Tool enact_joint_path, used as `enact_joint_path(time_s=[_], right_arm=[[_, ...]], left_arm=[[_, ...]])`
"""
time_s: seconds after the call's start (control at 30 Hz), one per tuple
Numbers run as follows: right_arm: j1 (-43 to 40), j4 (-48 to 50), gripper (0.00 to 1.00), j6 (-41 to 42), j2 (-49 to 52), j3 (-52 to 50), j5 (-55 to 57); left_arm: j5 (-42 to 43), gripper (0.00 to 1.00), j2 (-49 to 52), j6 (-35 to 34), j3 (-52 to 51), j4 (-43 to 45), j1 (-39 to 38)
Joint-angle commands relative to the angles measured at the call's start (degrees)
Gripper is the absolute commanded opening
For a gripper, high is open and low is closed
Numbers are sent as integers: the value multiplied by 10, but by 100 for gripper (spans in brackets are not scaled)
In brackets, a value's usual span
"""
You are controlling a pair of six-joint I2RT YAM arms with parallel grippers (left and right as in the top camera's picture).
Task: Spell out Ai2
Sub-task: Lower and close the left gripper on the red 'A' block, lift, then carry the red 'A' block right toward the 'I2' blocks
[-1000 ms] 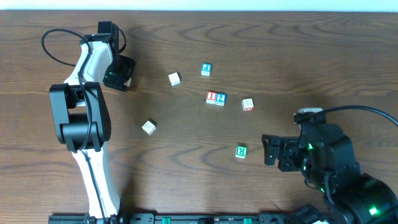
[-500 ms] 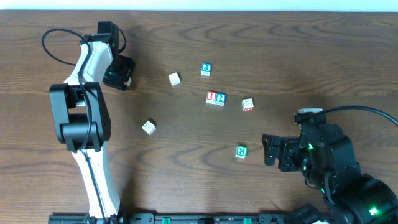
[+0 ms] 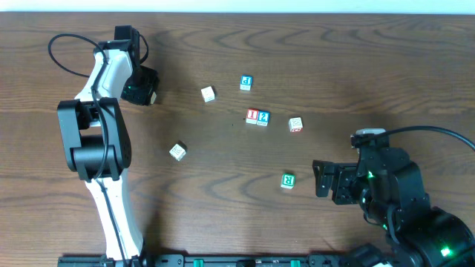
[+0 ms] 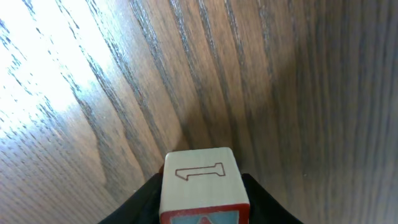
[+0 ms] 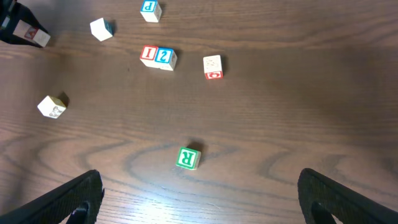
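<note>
A small cube [image 4: 200, 180] sits between my left gripper's [image 4: 202, 202] black fingers, which press on both its sides. Its top face bears an outlined "1", and its red-framed near face shows the tip of a red A. This gripper [image 3: 139, 86] is at the table's far left. The right wrist view shows the same cube [image 5: 29, 35] at its top left edge. The red "I" cube [image 3: 252, 116] and blue "2" cube [image 3: 263, 117] touch side by side mid-table. My right gripper [image 3: 320, 180] hangs open at the near right, with nothing between its fingers [image 5: 74, 199].
A blue "P" cube [image 3: 246, 83] and a white cube [image 3: 208, 94] lie behind the pair. A red-edged cube [image 3: 295, 124] lies to the pair's right, a pale cube [image 3: 177, 151] to the near left, and a green "R" cube [image 3: 288, 179] beside my right gripper.
My left gripper's jaws have narrowed and it has shifted slightly up and left in the overhead view. The right arm and the loose cubes have not moved.
</note>
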Motion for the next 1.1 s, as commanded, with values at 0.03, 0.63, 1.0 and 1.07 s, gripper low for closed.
enact_joint_path(time_s=[0.03,0.63,1.0,1.07], right_arm=[[3,-1,99,4,0,-2,0],[3,-1,99,4,0,-2,0],[3,-1,99,4,0,-2,0],[3,-1,99,4,0,-2,0]], left_arm=[[0,34,5,16,8,-9,4],[-8,5,-9,136,93,-76,1],[-55,5,-9,302,161,-149,-84],[-72,6,-9,321,161,-152,-117]])
